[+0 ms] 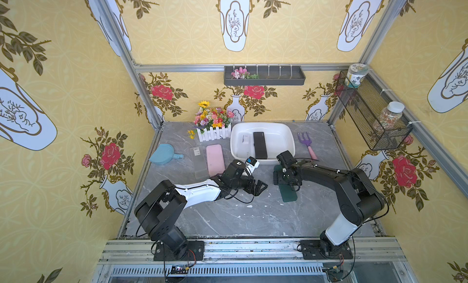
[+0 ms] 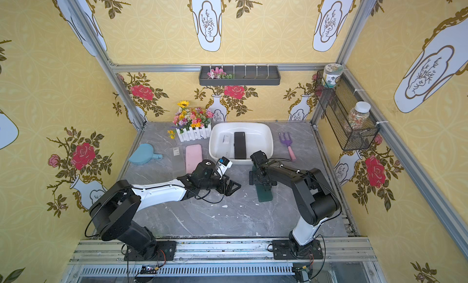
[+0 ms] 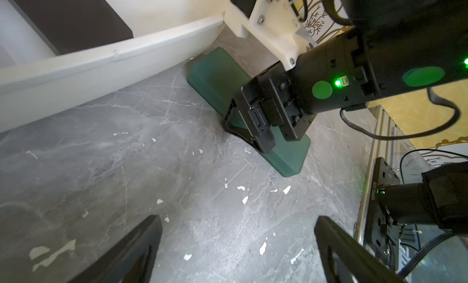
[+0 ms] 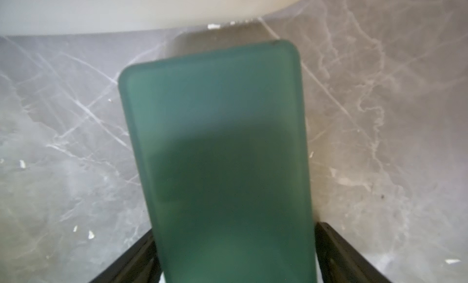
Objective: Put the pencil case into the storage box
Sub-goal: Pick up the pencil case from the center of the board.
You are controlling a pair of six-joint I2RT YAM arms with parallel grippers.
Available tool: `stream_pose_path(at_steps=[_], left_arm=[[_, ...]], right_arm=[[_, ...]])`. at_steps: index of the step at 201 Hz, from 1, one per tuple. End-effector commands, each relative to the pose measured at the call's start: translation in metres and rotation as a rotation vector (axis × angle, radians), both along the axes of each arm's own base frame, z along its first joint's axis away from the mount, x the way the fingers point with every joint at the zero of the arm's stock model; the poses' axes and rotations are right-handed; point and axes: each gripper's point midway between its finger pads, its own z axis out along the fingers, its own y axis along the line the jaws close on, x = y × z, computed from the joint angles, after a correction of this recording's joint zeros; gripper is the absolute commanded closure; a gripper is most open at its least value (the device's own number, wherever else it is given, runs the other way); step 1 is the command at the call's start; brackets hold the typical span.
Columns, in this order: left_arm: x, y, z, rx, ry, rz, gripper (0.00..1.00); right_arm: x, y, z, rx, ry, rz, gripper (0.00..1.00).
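A green pencil case (image 1: 288,194) (image 2: 264,195) (image 3: 217,74) (image 4: 215,142) lies flat on the grey marble table, just in front of the white storage box (image 1: 291,140) (image 2: 272,140) (image 3: 101,66) (image 4: 152,11). My right gripper (image 1: 287,183) (image 2: 263,181) (image 4: 235,226) is down over its middle. Its fingers (image 3: 253,132) stand close on either side of the case, with thin slivers of gap showing. A black pencil case (image 1: 260,145) (image 2: 240,145) (image 3: 71,16) lies inside the box. A pink pencil case (image 1: 215,159) (image 2: 194,157) lies left of the box. My left gripper (image 1: 258,186) (image 2: 231,186) (image 3: 236,221) hovers open and empty over bare table.
A clear flat case (image 1: 197,162) lies beside the pink one, and a blue scoop (image 1: 163,154) further left. A flower fence (image 1: 214,127) stands behind them, and a purple garden fork (image 1: 307,145) lies right of the box. A dark tray (image 1: 264,75) and a mesh basket (image 1: 372,112) hang on the walls.
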Motion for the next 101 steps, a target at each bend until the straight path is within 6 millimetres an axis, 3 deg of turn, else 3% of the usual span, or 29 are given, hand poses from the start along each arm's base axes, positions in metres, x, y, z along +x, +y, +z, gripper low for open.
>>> stream_pose_path(at_steps=[1,59,101], left_arm=[[0.000,0.001,-0.006,0.014,-0.002,-0.006,0.00],[-0.001,0.003,-0.011,0.027,0.002,0.001,0.00],[-0.002,0.004,-0.013,0.032,0.004,0.001,0.00]], right_arm=[[-0.002,-0.003,-0.003,-0.019,0.009,-0.006,0.13],[-0.006,-0.001,-0.001,-0.014,0.008,-0.011,0.27],[-0.014,0.002,0.002,-0.013,0.006,-0.014,0.30]])
